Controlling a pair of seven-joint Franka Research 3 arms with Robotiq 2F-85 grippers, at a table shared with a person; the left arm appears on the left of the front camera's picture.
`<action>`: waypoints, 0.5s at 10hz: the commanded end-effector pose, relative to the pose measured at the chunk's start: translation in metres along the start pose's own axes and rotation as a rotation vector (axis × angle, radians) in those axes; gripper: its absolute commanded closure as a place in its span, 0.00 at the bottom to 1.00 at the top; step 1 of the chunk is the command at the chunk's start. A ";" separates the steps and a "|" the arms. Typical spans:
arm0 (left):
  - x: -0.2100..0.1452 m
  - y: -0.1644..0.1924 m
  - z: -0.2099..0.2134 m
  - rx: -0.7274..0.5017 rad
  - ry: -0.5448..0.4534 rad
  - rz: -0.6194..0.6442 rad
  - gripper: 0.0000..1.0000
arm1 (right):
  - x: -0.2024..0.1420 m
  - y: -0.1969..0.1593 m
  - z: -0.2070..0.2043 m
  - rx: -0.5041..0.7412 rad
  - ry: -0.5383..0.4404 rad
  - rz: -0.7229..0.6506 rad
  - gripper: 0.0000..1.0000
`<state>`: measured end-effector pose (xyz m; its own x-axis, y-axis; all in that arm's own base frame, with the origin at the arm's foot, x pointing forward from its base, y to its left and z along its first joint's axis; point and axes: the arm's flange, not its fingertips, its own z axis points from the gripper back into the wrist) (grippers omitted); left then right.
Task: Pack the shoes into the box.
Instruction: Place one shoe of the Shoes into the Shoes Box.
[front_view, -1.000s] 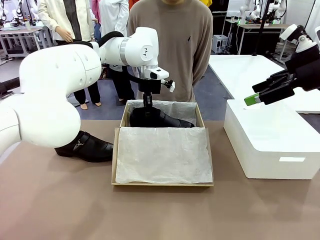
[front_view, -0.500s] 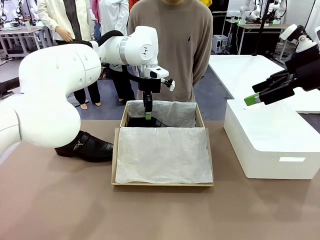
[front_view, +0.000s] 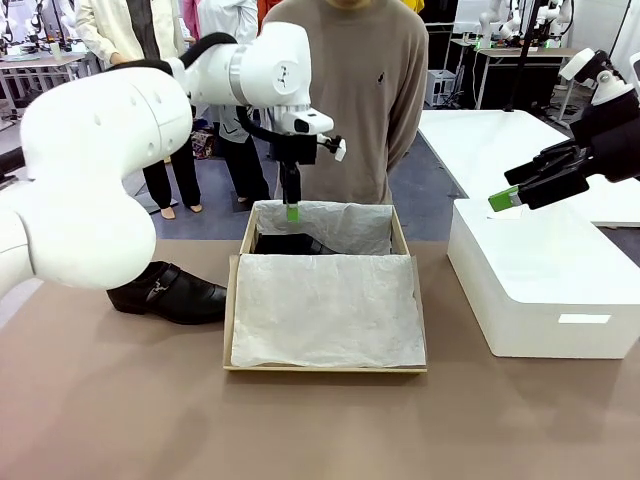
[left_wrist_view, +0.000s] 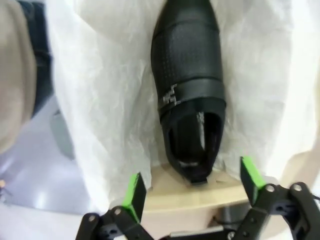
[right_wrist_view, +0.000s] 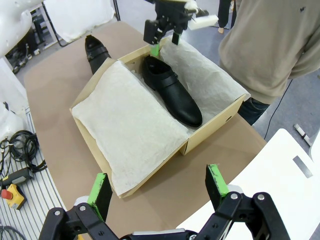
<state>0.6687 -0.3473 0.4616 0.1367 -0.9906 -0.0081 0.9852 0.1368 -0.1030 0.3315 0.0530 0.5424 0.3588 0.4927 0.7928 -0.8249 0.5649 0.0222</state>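
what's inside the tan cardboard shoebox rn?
One glossy black leather dress shoe lies on white tissue paper in the tan cardboard shoebox's far half. A tissue sheet covers the near half; anything beneath it is hidden.

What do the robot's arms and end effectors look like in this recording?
The left arm is glossy white with rounded joint housings and a black cable looping along it. The left end effector and right end effector are black two-finger linkages with bright green pads at the fingertips. The right arm ends in a black section with a white piece on top.
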 end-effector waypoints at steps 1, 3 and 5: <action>-0.006 0.003 0.028 0.020 0.049 0.049 0.00 | 0.001 -0.002 -0.002 0.011 -0.014 0.014 0.00; -0.020 0.000 0.046 0.050 0.033 0.042 0.00 | 0.001 -0.002 -0.002 0.011 -0.014 0.014 0.00; -0.013 -0.006 0.028 0.019 0.015 0.024 0.00 | 0.001 -0.002 -0.002 0.011 -0.014 0.014 0.00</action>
<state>0.6642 -0.3320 0.4952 0.1630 -0.9863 -0.0260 0.9834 0.1645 -0.0765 0.3315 0.0530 0.5425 0.3588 0.4928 0.7928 -0.8248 0.5650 0.0221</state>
